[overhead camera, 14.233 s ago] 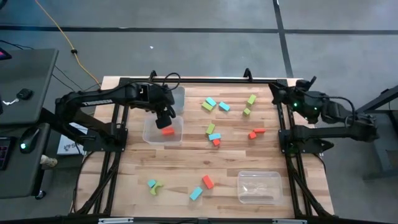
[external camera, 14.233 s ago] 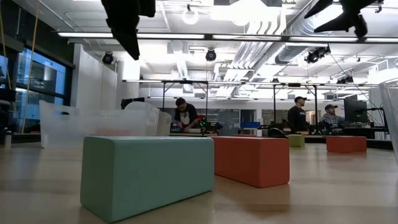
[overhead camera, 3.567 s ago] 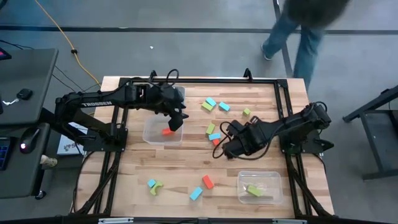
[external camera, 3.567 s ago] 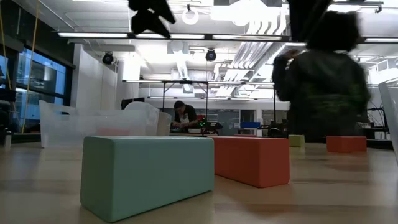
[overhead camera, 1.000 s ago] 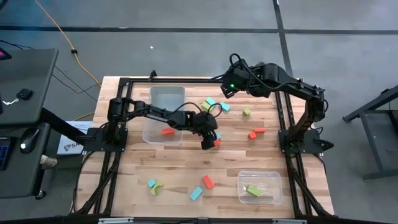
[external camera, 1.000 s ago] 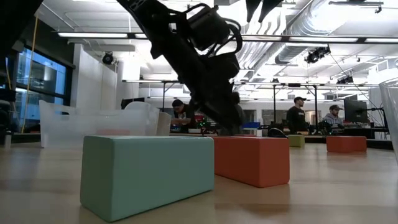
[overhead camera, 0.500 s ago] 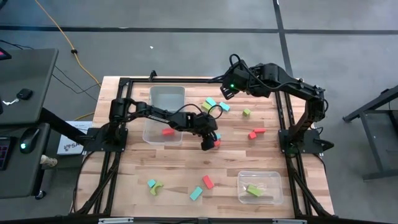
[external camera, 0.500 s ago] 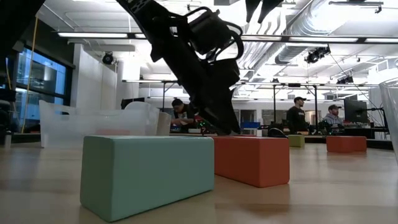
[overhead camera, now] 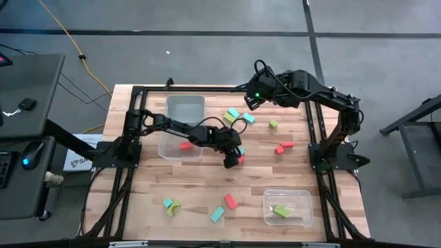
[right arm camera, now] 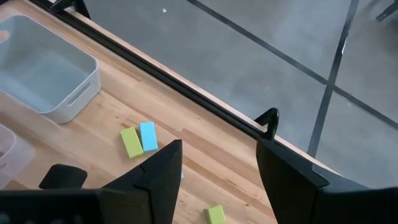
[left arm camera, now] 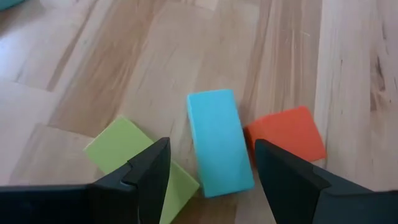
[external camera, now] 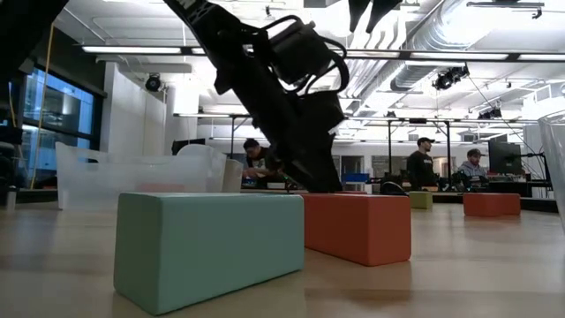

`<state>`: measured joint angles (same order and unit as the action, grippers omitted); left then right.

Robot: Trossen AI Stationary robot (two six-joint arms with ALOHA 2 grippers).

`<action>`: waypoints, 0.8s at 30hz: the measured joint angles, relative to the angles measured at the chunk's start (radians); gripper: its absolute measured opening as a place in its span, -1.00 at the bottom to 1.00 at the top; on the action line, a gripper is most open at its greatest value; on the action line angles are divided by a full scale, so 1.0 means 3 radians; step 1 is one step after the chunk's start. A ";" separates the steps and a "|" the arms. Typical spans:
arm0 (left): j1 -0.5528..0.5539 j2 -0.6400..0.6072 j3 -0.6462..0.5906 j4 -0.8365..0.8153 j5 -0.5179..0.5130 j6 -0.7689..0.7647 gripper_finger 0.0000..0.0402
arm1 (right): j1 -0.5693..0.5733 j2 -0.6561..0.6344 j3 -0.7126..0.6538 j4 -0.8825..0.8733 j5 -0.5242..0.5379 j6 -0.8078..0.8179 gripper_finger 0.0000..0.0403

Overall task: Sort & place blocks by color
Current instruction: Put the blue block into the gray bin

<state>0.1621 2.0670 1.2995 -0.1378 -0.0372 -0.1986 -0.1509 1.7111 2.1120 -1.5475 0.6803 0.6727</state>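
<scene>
A: Centrally in the high view, where is the left gripper (overhead camera: 230, 160)?

B: At mid-frame, low over a cluster of three blocks: a green block (left arm camera: 140, 163), a blue block (left arm camera: 219, 140) and a red block (left arm camera: 286, 134). In the left wrist view its jaws stand released; the blue block lies in the gap between the fingers (left arm camera: 149, 171), the green one runs under one finger, the red one sits just beside the other. Nothing is grasped.

A: And the right gripper (overhead camera: 249, 102)?

B: Upper centre of the high view, raised above the table's (overhead camera: 207, 189) far edge. Its fingers (right arm camera: 163, 167) are parted and hold nothing. Below it, a green-and-blue pair (right arm camera: 138, 139) lies side by side, touching.

A: Where are the remaining blocks?

B: High view: a single red block (overhead camera: 185, 145) lies in the left bin (overhead camera: 169, 153), left of centre. A green block (overhead camera: 280, 211) lies in the lower-right bin (overhead camera: 303, 196). A white bin (overhead camera: 185, 105) sits upper left of centre; it is empty. Loose on the table: a green cube (overhead camera: 273, 125) and two red blocks (overhead camera: 283, 147) right of centre; a blue block with the green arch (overhead camera: 170, 206) at lower left; a red (overhead camera: 230, 201) and a blue block (overhead camera: 217, 214) at lower centre.

A: The low view?

B: A blue block (external camera: 208, 247) and a red block (external camera: 357, 227) fill the foreground; people (external camera: 427, 164) show in the room behind.
</scene>
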 joint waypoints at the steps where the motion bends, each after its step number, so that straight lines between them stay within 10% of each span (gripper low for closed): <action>1: 0.0002 0.0000 0.0000 0.0029 0.0000 0.0000 0.05 | 0.0000 0.0000 0.0000 -0.0001 0.0000 0.0000 -0.02; 24: -0.0202 -0.0001 0.0000 0.0029 -0.0144 0.0192 0.05 | 0.0000 0.0000 0.0000 -0.0013 0.0032 -0.0003 -0.02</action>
<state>0.1016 2.0668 1.2995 -0.1290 -0.0805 -0.1409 -0.1509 1.7111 2.1120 -1.5513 0.6899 0.6720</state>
